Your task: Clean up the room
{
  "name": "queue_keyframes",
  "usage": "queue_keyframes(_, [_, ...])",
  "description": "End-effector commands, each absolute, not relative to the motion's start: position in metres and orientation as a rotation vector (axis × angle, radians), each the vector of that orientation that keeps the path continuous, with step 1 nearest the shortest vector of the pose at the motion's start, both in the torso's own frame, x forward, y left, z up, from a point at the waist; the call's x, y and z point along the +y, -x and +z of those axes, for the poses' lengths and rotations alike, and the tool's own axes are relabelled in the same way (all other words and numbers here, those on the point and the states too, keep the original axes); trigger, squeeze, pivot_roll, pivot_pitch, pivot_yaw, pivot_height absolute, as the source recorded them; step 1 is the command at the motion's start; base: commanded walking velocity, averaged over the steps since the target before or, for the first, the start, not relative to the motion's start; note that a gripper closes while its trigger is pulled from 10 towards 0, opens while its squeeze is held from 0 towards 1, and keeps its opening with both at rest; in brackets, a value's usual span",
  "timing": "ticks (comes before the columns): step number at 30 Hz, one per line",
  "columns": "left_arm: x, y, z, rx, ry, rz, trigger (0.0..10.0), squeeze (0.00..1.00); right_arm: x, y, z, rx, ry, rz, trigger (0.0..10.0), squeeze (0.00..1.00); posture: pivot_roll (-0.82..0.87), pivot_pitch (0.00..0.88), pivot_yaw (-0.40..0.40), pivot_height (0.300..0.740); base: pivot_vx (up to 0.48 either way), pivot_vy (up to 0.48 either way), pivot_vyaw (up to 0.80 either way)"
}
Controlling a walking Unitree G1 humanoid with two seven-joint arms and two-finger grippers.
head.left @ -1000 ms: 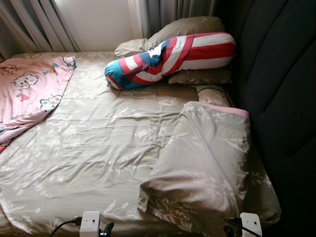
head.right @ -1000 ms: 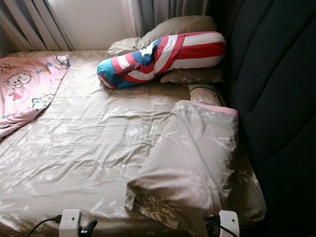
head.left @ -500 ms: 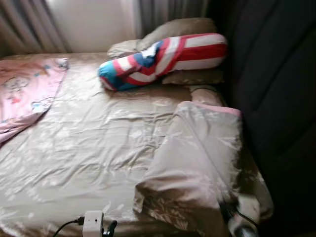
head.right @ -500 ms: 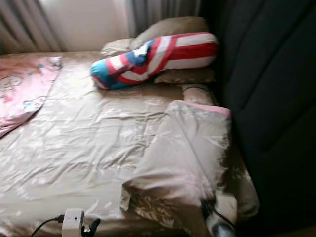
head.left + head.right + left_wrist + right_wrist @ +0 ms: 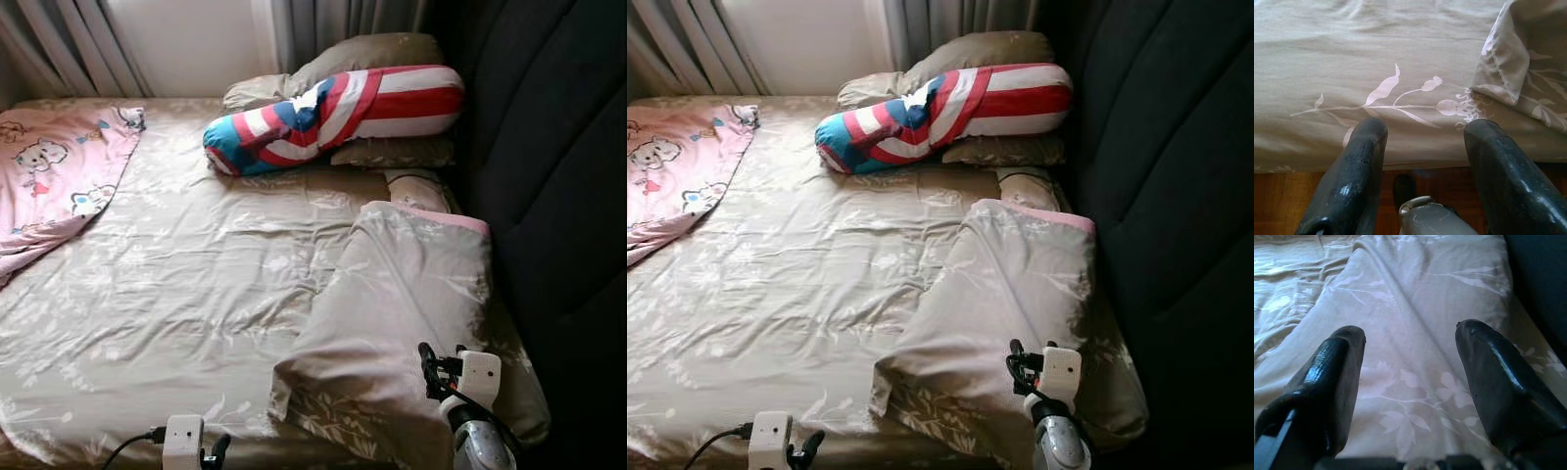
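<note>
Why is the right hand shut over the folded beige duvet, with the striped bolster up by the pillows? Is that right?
Not quite. The right hand is open, fingers spread above the folded beige duvet, as the right wrist view shows. The striped bolster does lie by the pillows.

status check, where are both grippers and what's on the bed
Right gripper open, above folded beige quilt. Left gripper open, low at bed's near edge. Striped bolster on pillows at the headboard; pink blanket far left. Nothing blocking the quilt.
</note>
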State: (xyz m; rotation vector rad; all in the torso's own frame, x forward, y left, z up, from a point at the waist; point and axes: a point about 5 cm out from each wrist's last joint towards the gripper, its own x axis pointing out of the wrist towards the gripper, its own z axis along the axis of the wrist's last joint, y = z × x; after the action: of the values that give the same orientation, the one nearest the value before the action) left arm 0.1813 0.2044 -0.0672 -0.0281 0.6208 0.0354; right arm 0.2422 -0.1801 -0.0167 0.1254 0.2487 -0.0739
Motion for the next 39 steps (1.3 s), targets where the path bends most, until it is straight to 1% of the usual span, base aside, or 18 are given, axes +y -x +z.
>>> queue_keyframes(1, [0.207, -0.176, -0.07, 0.639, 0.038, 0.053, 10.0, 0.0, -0.183, -0.24, -0.018, 0.255, -0.115, -0.085, 10.0, 0.0, -0.08, 0.097, -0.025, 0.74, 0.0, 0.0, 0.0])
queue_keyframes(5, [0.208, -0.176, -0.07, 0.644, 0.035, 0.054, 10.0, 0.0, -0.19, -0.234, -0.024, 0.295, -0.104, -0.133, 10.0, 0.0, -0.07, 0.097, -0.026, 0.74, 0.0, 0.0, 0.0])
queue_keyframes(9, [0.207, -0.175, -0.071, 0.654, 0.037, 0.055, 10.0, 0.0, -0.208, -0.229, -0.03, 0.357, -0.14, -0.292, 10.0, 0.0, -0.07, 0.098, -0.026, 0.74, 0.0, 0.0, 0.0])
queue_keyframes(14, [0.207, -0.174, -0.072, 0.661, 0.037, 0.056, 10.0, 0.0, -0.214, -0.226, -0.032, 0.383, -0.171, -0.363, 10.0, 0.0, -0.07, 0.098, -0.028, 0.74, 0.0, 0.0, 0.0])
queue_keyframes(17, [0.207, -0.174, -0.072, 0.663, 0.037, 0.055, 10.0, 0.0, -0.214, -0.227, -0.032, 0.382, -0.173, -0.36, 10.0, 0.0, -0.07, 0.099, -0.027, 0.74, 0.0, 0.0, 0.0])
queue_keyframes(21, [0.205, -0.173, -0.073, 0.677, 0.041, 0.051, 10.0, 0.0, -0.208, -0.233, -0.029, 0.378, -0.183, -0.311, 10.0, 0.0, -0.07, 0.101, -0.028, 0.74, 0.0, 0.0, 0.0])
queue_keyframes(25, [0.206, -0.172, -0.074, 0.683, 0.041, 0.055, 10.0, 0.0, -0.205, -0.235, -0.028, 0.374, -0.188, -0.302, 10.0, 0.0, -0.07, 0.102, -0.027, 0.74, 0.0, 0.0, 0.0])
queue_keyframes(39, [0.206, -0.171, -0.075, 0.7, 0.042, 0.059, 10.0, 0.0, -0.203, -0.238, -0.025, 0.37, -0.184, -0.303, 10.0, 0.0, -0.07, 0.104, -0.027, 0.74, 0.0, 0.0, 0.0])
